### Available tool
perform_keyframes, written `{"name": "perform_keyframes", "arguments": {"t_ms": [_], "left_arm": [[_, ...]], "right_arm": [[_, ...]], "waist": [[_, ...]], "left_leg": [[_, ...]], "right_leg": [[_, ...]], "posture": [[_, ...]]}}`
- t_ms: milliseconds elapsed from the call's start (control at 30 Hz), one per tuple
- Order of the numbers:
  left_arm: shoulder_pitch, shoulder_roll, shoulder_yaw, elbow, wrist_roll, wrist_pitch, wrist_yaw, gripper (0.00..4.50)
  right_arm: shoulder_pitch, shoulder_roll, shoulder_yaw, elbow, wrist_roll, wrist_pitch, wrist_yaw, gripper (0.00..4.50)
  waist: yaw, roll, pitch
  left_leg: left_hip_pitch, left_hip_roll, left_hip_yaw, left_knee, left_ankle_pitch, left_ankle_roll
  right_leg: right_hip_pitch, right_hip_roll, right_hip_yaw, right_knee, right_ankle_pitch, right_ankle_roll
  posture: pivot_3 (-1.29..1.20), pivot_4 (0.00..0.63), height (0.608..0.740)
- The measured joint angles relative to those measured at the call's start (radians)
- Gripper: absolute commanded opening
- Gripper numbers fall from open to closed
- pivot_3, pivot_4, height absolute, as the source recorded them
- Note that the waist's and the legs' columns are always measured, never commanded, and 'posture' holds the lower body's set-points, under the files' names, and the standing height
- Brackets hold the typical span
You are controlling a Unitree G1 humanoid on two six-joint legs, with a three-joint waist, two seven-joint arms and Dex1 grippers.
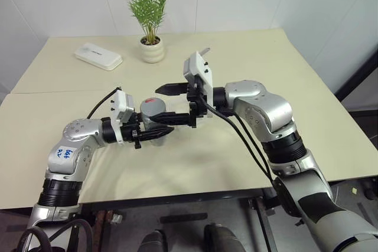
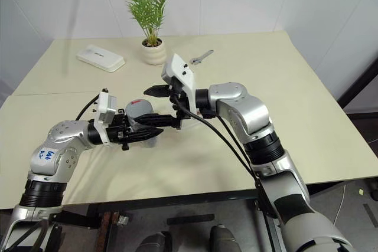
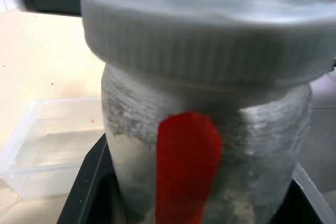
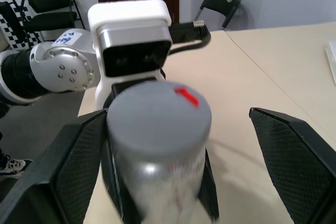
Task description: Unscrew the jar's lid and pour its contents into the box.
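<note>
The jar, silvery-grey with a red mark on its side, is held above the table with my left gripper shut on its body. The grey lid sits on the jar and has a small red mark on top. My right gripper comes in from the right and is open. Its two black fingers stand on either side of the lid, apart from it. The clear plastic box lies on the table to the right of the jar. The contents cannot be made out through the cloudy wall.
A potted palm in a white pot and a flat white device stand at the table's far side. A small metal tool lies right of the pot. Black cables hang under my right arm. The table's front edge is near.
</note>
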Motion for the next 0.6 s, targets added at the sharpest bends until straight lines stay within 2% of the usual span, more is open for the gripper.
{"name": "perform_keyframes", "arguments": {"t_ms": [133,400,600], "left_arm": [[0.001,0.002,0.007,0.003,0.0,-0.009,-0.017,1.96],[0.001,0.004,0.007,0.002,0.0,-0.013,-0.029,1.96],[0.013,0.018,0.015,0.001,0.0,-0.013,-0.029,1.96]], "right_arm": [[0.007,-0.038,-0.033,0.014,-0.006,0.002,-0.007,4.48],[0.033,-0.044,-0.049,0.02,0.002,0.024,0.003,4.48],[0.052,-0.079,-0.084,-0.023,0.075,0.043,0.08,4.48]], "waist": [[0.001,0.0,0.0],[-0.001,0.0,0.0],[0.001,0.0,0.0]], "left_leg": [[0.0,0.0,0.0,0.0,0.0,0.0],[0.0,0.0,0.0,0.0,0.0,0.0],[0.0,0.0,0.0,0.0,0.0,0.0]], "right_leg": [[0.0,0.0,0.0,0.0,0.0,0.0],[0.0,0.0,0.001,0.0,0.0,0.0],[0.0,0.0,0.0,-0.001,0.0,0.0]], "posture": [[0.0,0.15,0.74],[0.0,0.15,0.74],[0.0,0.15,0.74]]}}
